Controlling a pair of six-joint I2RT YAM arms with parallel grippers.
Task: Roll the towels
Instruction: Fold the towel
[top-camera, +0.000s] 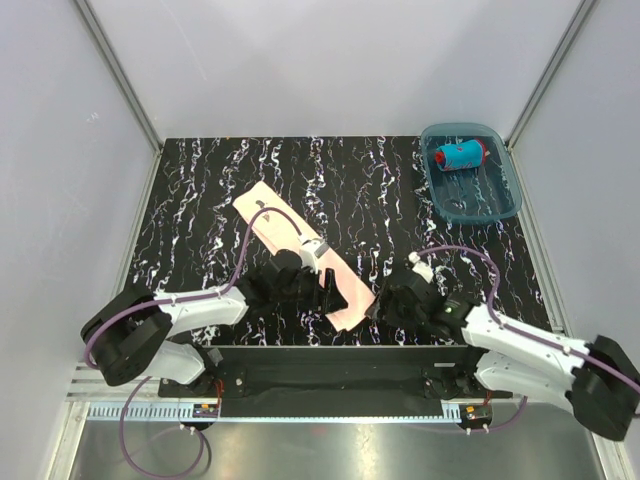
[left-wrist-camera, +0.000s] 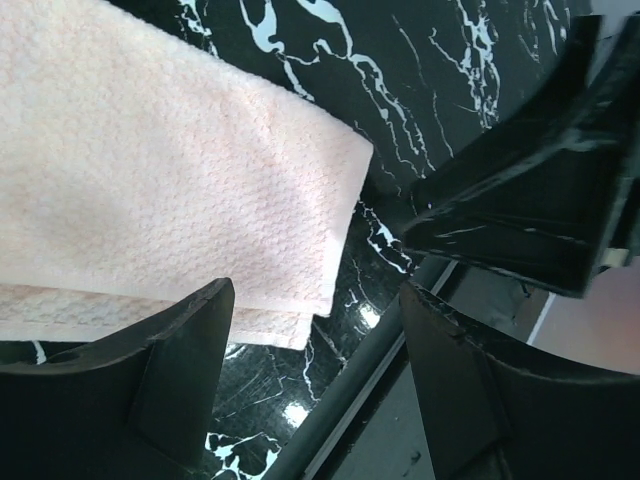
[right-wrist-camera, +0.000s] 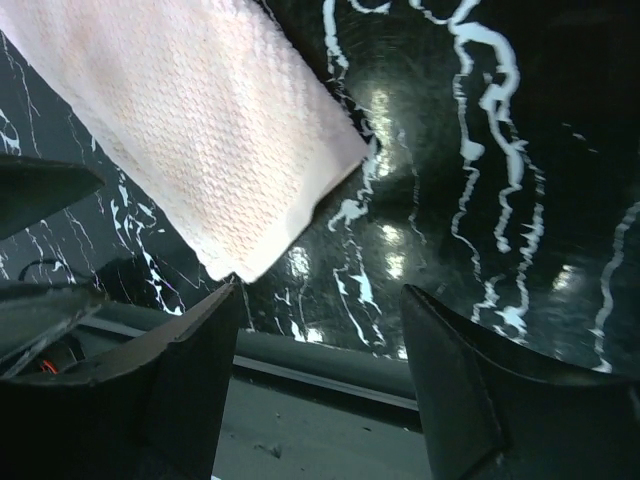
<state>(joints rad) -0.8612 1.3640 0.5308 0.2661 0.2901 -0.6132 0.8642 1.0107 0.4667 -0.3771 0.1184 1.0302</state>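
Note:
The pale peach-pink towel (top-camera: 275, 220) lies flat as a long folded strip, running diagonally from the table's middle toward the near edge. My left gripper (top-camera: 327, 288) hovers open over its near end, and in the left wrist view the towel (left-wrist-camera: 150, 180) has its corner just ahead of the left gripper (left-wrist-camera: 315, 335). My right gripper (top-camera: 386, 300) stands open just right of that same end. In the right wrist view the towel corner (right-wrist-camera: 200, 150) sits ahead of the left finger (right-wrist-camera: 195, 375), untouched. The blue and red towel (top-camera: 460, 155) lies rolled in the tray.
The translucent blue tray (top-camera: 475, 203) stands at the back right corner of the black marbled table. The table's near edge and metal rail (right-wrist-camera: 330, 355) run just under both grippers. The right gripper (left-wrist-camera: 520, 200) shows close by in the left wrist view.

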